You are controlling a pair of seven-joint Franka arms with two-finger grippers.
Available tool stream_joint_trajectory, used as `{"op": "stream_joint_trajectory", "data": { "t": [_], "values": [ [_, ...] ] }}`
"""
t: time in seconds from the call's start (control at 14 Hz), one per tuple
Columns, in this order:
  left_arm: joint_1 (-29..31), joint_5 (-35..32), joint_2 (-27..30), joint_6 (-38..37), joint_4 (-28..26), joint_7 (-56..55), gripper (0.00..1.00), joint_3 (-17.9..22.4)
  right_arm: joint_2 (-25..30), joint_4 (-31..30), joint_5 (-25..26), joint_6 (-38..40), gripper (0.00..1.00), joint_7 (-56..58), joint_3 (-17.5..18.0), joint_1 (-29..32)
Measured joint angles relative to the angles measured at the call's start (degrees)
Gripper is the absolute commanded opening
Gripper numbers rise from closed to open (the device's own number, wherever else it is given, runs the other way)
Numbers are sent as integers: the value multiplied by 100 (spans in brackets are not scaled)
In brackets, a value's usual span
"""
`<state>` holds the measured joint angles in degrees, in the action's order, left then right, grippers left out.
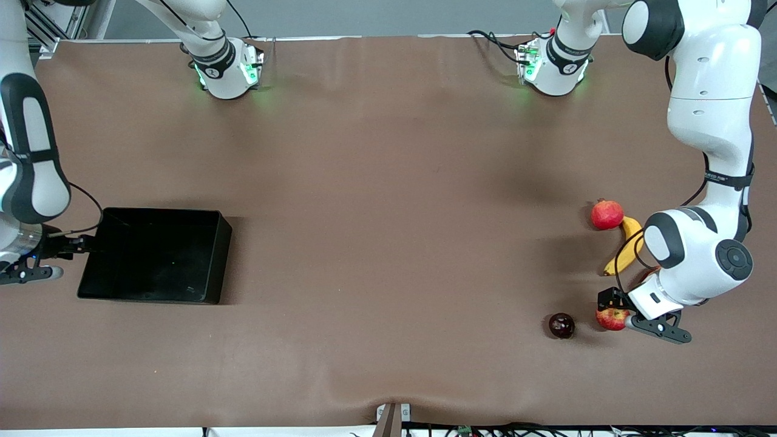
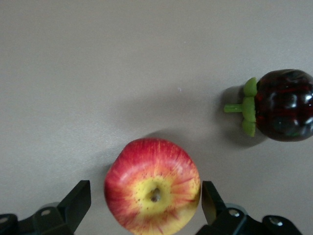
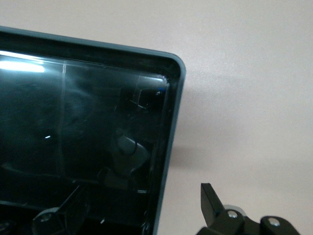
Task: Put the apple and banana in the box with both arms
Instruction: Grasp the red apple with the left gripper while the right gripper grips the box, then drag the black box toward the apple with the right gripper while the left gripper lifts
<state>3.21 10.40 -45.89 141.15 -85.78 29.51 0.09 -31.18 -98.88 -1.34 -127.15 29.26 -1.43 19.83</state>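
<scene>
The left gripper [image 2: 146,203] is a little above the counter [image 1: 388,182] with its jaws spread wide around the apple [image 2: 152,186]; one finger is just at the fruit's side, the other stands a little apart from it, so the apple is bracketed but not clamped. The apple sits on the counter with its dimpled stem end turned up toward the wrist camera. Just beside it lies a dark purple fruit [image 1: 561,325] with a green stalk. Farther from the front camera, the banana [image 1: 625,243] lies on the counter, partly hidden by the left arm, with a red pomegranate [image 1: 607,214] touching its upper end.

The right gripper [image 3: 146,208] has its jaws open and holds nothing, one finger over the inside of the box [image 1: 218,255], the other outside its wall. The box rests at the right arm's end of the counter, well apart from the fruit.
</scene>
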Motion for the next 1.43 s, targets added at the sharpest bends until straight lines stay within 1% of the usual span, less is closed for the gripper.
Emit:
{"op": "stream_joint_trajectory", "data": {
  "t": [0.07, 0.14, 0.21, 0.29, 0.36, 0.71, 0.86, 1.07, 1.29, 1.43],
  "values": [
    [-2, 43, -16, 20, 1, 0, 67, 0, -139, 0, -1, -149, 100, 59, 0, 41],
    [-4, 60, -26, 44, 1, 0, 31, -1, -273, 1, -7, -271, 100, 105, -1, 84],
    [-8, 67, -27, 52, 2, 0, 0, -1, -389, 5, -29, -350, 56, 146, -1, 115],
    [-14, 75, -27, 57, 8, 0, 0, -4, -467, 8, -61, -389, 17, 168, -1, 128],
    [-23, 79, -24, 62, 25, -1, 0, -6, -506, 18, -82, -394, 0, 174, 2, 129],
    [-25, 93, 5, 2, 79, -88, 0, -9, -514, 58, -95, -393, 0, 185, 22, 129],
    [-24, 99, 168, -392, 168, -371, 0, -9, -514, 65, -103, -377, 0, 194, 31, 129],
    [-45, 99, 678, -1246, 216, -901, 0, -9, -496, 127, -160, -338, 0, 321, 69, 126],
    [-48, 99, 1045, -1831, 210, -1319, 0, 4, -366, 281, -163, -242, 0, 368, 108, 122],
    [-47, 82, 1194, -2097, 206, -1634, 0, 9, -124, 384, -167, 92, 0, 389, 317, 119]
  ]
}}
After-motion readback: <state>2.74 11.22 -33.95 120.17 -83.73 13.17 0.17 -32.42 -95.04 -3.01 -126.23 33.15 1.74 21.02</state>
